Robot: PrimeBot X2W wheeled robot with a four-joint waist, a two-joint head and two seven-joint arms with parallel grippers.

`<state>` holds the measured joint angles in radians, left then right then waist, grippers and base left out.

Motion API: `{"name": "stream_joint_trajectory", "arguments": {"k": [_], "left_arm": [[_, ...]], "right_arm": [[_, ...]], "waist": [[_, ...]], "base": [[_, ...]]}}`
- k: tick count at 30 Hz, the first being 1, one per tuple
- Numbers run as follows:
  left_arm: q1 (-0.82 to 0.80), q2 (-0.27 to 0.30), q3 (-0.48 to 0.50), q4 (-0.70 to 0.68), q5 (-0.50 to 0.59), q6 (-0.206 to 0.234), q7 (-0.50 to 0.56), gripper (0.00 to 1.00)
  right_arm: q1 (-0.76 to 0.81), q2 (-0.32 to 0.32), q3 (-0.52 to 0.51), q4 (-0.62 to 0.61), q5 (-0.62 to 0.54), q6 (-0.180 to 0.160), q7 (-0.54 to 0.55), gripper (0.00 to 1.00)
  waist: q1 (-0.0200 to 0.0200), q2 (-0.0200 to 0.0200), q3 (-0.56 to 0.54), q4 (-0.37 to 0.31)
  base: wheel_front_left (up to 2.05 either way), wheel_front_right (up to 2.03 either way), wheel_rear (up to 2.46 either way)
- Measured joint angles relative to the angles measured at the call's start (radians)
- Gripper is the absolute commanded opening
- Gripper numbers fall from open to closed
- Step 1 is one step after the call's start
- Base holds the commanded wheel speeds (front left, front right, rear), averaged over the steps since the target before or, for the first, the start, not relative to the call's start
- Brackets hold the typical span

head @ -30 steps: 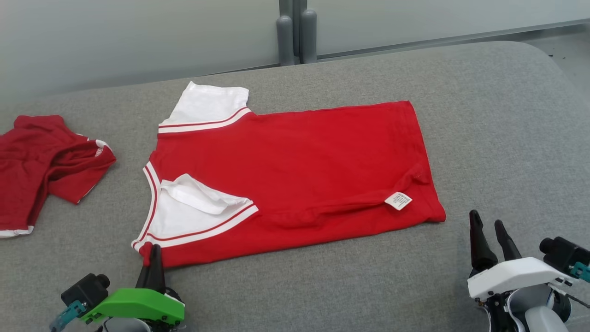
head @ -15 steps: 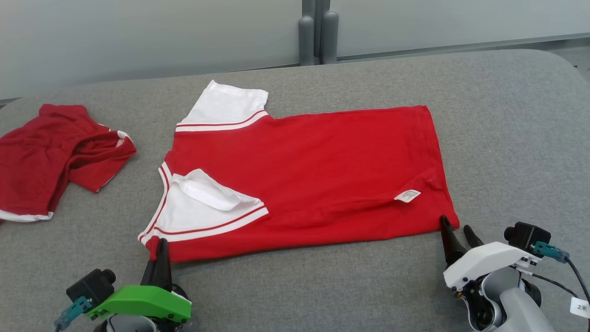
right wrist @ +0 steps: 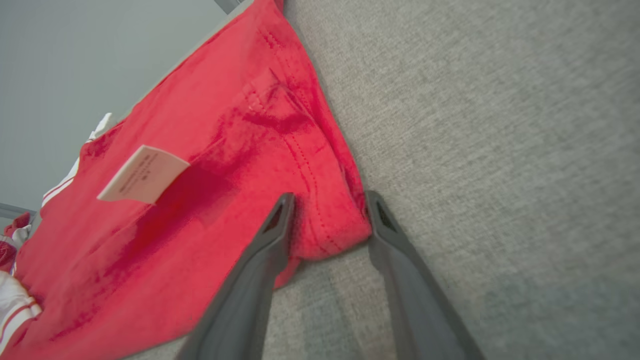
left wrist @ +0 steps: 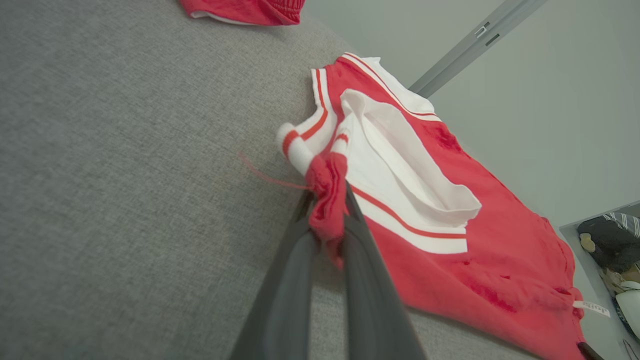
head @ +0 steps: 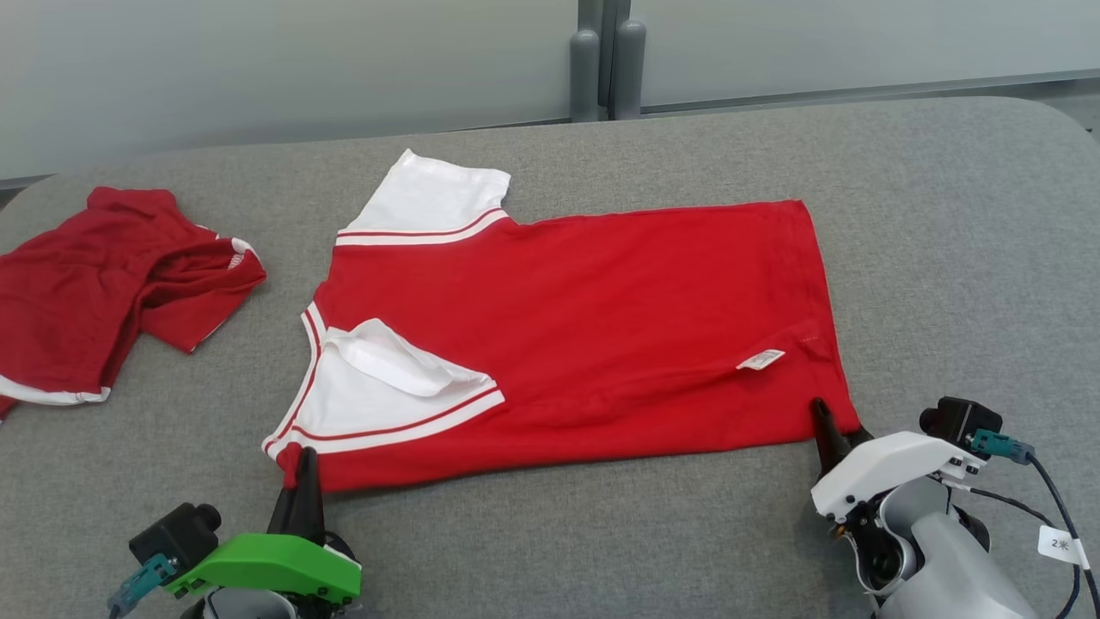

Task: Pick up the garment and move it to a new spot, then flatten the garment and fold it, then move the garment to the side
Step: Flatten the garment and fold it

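The left gripper [left wrist: 327, 210] jaws clamp the garment [head: 584, 318]; the right gripper [right wrist: 330, 197] jaws straddle its hem corner, open. A shallow bite may slip.

The left gripper [head: 301, 460] has a green shell [head: 266, 563], and two long, dark, tapering fingers [left wrist: 280, 300] rise from it. Just left of the green shell sits a black box camera [head: 172, 533] with a teal plug [head: 133, 586]. Well right of the green shell, the right gripper [head: 838, 421] has a white shell [head: 885, 466] over a grey forearm [head: 954, 559], a second black camera [head: 958, 419], a second teal plug [head: 997, 444], a thin black cable [head: 1050, 490] and a white tag [head: 1059, 544].
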<state>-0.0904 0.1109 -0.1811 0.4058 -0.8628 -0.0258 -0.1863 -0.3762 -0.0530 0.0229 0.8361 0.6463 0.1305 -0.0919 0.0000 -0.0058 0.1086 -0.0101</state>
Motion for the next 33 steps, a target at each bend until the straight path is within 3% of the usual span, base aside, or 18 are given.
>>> {"name": "stream_joint_trajectory", "arguments": {"k": [3,13,26,33], "left_arm": [[0.0,0.0,-0.001,0.002,0.0,0.0,0.0,0.0],[0.023,0.004,-0.013,-0.034,0.002,0.0,-0.008,0.0],[0.188,-0.002,-0.051,-0.199,0.01,0.039,0.002,0.0],[0.249,-0.001,-0.056,-0.214,0.009,0.066,0.014,0.0]], "right_arm": [[-0.01,0.0,0.012,0.016,0.025,0.0,-0.012,0.0],[-0.011,0.004,0.02,0.012,0.056,0.0,-0.065,0.0],[0.219,0.005,-0.089,-0.231,0.019,0.0,-0.014,0.0],[0.298,0.006,-0.121,-0.329,0.019,0.0,0.029,0.0]], "waist": [[0.0001,0.0,-0.001,-0.001],[0.0,0.0,-0.018,-0.006],[0.0,0.0,-0.05,-0.013],[0.0,0.0,-0.058,-0.025]], "base": [[0.0,0.0,0.0],[0.0,0.0,0.0],[0.0,0.0,0.0],[0.0,0.0,0.0]]}}
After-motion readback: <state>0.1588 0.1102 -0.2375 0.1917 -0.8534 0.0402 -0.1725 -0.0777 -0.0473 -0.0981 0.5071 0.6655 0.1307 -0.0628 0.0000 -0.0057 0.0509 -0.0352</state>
